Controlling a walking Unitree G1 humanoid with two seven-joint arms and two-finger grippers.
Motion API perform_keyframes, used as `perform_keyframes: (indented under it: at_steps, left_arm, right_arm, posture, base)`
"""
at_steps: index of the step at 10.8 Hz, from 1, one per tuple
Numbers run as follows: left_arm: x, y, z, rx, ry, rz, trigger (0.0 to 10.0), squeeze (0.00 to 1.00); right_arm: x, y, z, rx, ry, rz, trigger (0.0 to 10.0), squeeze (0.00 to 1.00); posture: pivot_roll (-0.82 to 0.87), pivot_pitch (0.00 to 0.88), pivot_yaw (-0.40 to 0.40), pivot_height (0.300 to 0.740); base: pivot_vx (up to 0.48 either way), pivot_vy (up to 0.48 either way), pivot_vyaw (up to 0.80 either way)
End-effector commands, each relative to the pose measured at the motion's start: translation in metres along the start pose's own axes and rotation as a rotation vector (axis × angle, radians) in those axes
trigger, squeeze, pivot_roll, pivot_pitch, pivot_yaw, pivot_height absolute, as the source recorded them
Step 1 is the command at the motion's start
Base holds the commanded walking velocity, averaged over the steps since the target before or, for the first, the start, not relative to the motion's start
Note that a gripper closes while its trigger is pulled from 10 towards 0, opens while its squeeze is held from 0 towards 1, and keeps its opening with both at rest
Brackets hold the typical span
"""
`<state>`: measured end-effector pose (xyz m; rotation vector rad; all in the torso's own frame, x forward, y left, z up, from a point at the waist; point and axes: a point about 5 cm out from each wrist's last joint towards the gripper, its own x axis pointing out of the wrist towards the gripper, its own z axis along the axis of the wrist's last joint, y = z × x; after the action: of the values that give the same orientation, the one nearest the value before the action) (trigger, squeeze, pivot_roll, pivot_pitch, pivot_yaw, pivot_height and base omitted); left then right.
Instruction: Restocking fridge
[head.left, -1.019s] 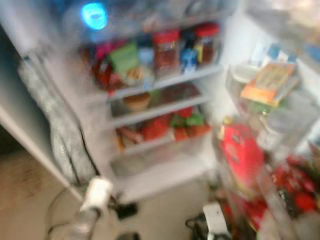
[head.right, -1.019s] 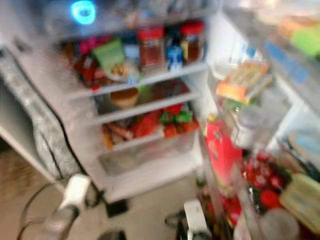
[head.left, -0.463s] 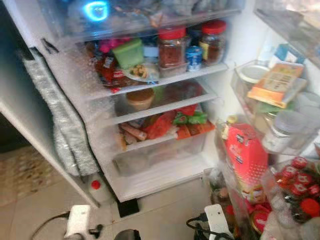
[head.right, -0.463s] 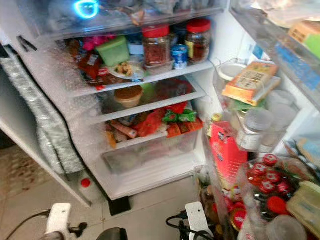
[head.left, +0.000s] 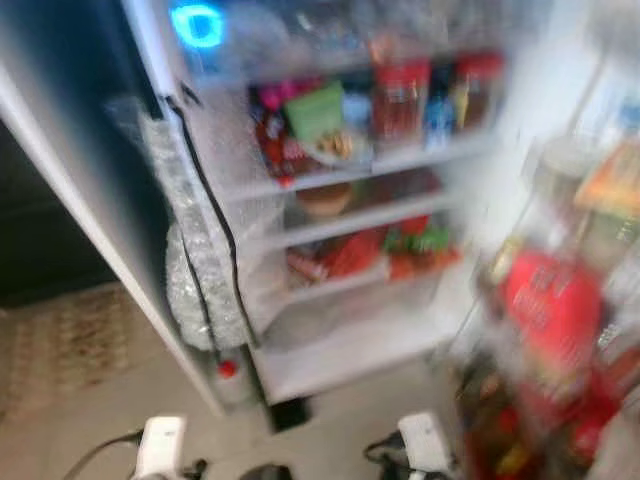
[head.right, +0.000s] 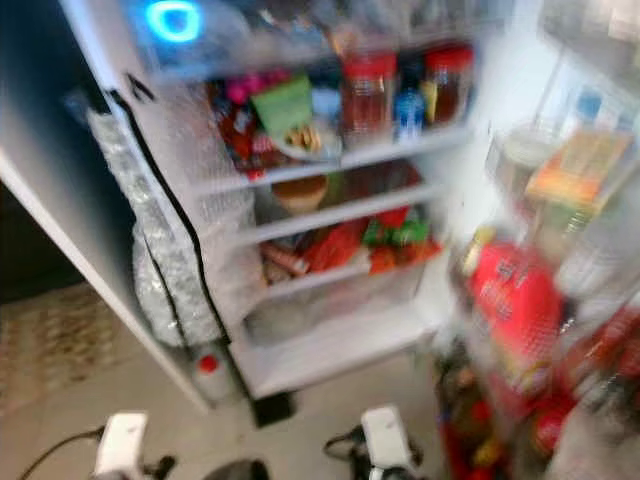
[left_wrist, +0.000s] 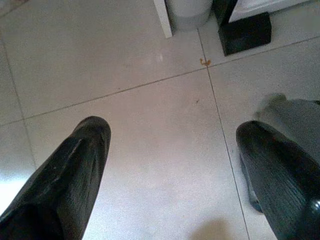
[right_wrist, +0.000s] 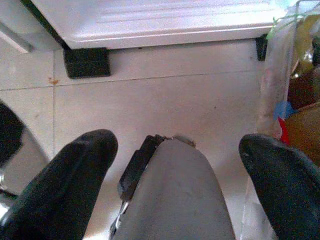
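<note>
Camera has panned left since half a second ago, blurred now; fridge contents haven't shifted. Open fridge (head.right: 330, 230) sits ahead, shelves stocked: red-lidded jars (head.right: 368, 90) on the upper shelf, red carton (head.right: 510, 300) in the door rack at right. Left gripper (left_wrist: 170, 165) and right gripper (right_wrist: 175, 175) hang low over the tiled floor (left_wrist: 150, 100), fingers spread apart, holding nothing.

Left hand (left_wrist: 172, 175): two long black fingers (left_wrist: 70, 185), matte, faintly ribbed, with rounded tips. Right hand (right_wrist: 177, 185): the same black fingers (right_wrist: 65, 180), blunt-ended. Between them, lower middle of the frame, a smooth grey rounded body part (right_wrist: 175, 200) with a black edge piece. Lower edge of the eye views: two white wrist blocks (head.left: 163, 445), a dark cable (head.left: 100, 452) at the left one.
</note>
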<state>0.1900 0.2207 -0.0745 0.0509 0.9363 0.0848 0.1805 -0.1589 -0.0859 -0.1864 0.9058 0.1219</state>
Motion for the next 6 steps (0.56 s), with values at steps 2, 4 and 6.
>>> perform_keyframes:
  at_steps: [2, 4, 6]
  left_arm:
    - [-0.0024, 0.0085, -0.0104, 0.005, 0.037, 0.018, 10.0, 0.0]
    - [-0.0031, 0.0085, -0.0144, 0.017, 0.05, 0.01, 10.0, 0.0]
    - [-0.0037, 0.0084, -0.0174, 0.031, 0.06, 0.006, 10.0, 0.0]
  right_arm:
    - [-0.0025, 0.0058, -0.0134, 0.01, 0.057, 0.013, 10.0, 0.0]
    - [-0.0025, 0.0067, -0.0137, 0.011, 0.059, 0.012, 10.0, 0.0]
    - [-0.0027, 0.0068, -0.0145, 0.011, 0.062, 0.013, 10.0, 0.0]
  posture:
    - [-0.04, 0.0, 0.065, 0.638]
    - [-0.04, 0.0, 0.069, 0.638]
    - [-0.04, 0.0, 0.07, 0.638]
  base:
    - [0.0, 0.465, 0.0]
    - [0.0, 0.465, 0.0]
    - [0.0, 0.461, 0.0]
